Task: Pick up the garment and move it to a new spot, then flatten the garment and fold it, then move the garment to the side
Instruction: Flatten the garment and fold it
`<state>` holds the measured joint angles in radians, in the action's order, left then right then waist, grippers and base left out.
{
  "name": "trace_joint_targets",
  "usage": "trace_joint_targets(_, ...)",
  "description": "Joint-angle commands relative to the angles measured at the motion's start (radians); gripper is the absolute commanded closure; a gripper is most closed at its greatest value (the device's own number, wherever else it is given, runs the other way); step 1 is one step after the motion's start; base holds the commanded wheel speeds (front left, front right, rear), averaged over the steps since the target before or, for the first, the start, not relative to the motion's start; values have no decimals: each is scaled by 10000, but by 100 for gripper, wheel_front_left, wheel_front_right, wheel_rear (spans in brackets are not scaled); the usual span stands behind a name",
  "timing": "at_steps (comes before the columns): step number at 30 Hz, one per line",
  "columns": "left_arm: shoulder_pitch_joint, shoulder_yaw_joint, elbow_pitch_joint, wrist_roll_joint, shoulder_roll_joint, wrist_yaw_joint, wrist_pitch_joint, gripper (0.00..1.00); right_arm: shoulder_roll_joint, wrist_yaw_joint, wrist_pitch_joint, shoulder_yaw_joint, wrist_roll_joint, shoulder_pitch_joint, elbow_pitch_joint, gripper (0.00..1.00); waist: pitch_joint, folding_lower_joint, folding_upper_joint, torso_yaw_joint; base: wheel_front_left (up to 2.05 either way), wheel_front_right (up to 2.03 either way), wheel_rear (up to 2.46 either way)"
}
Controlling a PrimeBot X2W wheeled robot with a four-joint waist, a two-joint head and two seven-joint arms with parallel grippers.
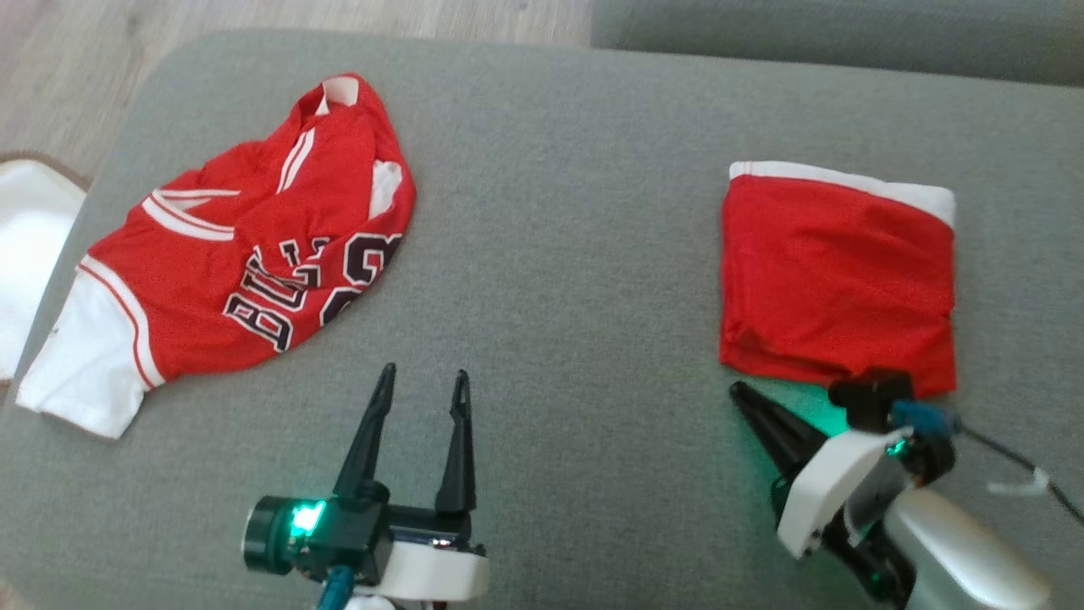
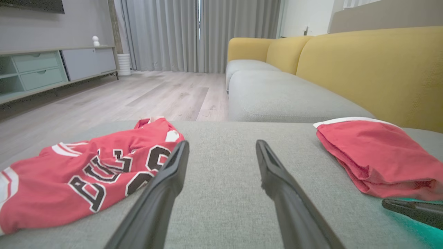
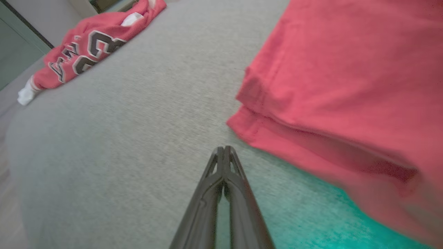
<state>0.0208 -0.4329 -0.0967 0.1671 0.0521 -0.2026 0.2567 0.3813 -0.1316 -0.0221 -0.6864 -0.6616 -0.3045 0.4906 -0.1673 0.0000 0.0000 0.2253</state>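
Note:
A crumpled red jersey (image 1: 254, 246) (image 2: 86, 169) (image 3: 93, 41) with white trim and black lettering lies at the left of the grey cushion (image 1: 559, 212). A neatly folded red garment (image 1: 838, 271) (image 2: 380, 155) (image 3: 346, 69) with a white band lies at the right. My left gripper (image 1: 425, 373) (image 2: 222, 143) hovers open over bare cushion, just right of the jersey's near edge, holding nothing. My right gripper (image 1: 735, 388) (image 3: 224, 148) is shut and empty, its tip just off the folded garment's near left corner.
A second grey seat (image 2: 283, 97) and yellow sofa backs (image 2: 373, 69) stand beyond the cushion. Wooden floor (image 2: 155, 93) and a low cabinet (image 2: 41, 69) lie to the left. A white object (image 1: 25, 246) sits off the cushion's left edge. A cable (image 1: 1016, 462) trails from my right wrist.

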Motion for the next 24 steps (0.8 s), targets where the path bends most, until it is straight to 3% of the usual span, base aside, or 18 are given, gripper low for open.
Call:
trace_joint_targets(1,313,379,245,-12,-18,-30,51,0,145,9,-423,-216,-153,172,-398,100,208,0,0,-164,0,0,0)
trace_joint_targets(2,278,436,231,-7,-18,-24,51,0,170,9,-758,-288,-174,219,-486,100,311,0,0,-231,0,0,0)
trace_joint_targets(4,173,554,223,12,-18,-10,51,0,261,9,-1429,-330,18,334,-507,78,531,0,0,-369,0,0,0)
trace_joint_targets(5,104,622,222,27,-18,-5,51,0,290,9,-1743,-271,190,402,-484,3,650,0,0,-443,0,0,0)
trace_joint_targets(10,-269,986,307,-5,-18,10,51,0,-41,9,-2377,1507,1030,1145,-743,0,1244,0,0,-753,0,0,0)
trace_joint_targets(15,-729,1375,503,-133,-18,-26,51,0,-1112,9,-2392,4677,2650,2636,-2719,0,1661,0,0,-1089,0,0,0)
trace_joint_targets(24,-1203,1823,571,-460,-16,347,51,0,-2308,9,-2395,6532,4627,4331,-4005,0,2031,0,0,-1380,0,0,0)
